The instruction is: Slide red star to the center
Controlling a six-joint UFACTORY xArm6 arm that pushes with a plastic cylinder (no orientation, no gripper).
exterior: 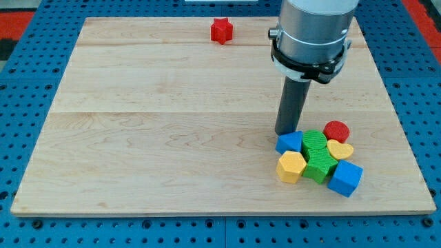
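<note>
Clustered blocks, perhaps 7, wooden board

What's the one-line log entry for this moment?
target: red star at view's top edge, untouched | my tip beside blue block, lower-right cluster | centre: not reached

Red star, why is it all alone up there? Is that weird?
Yes: the small red star block sits alone near the wooden board's top edge, while my tip touches the clustered blocks' blue one at lower right.

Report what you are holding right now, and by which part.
Nothing is held. My tip has no gripper; it stands just beside the blue block, far from the red star.
</note>
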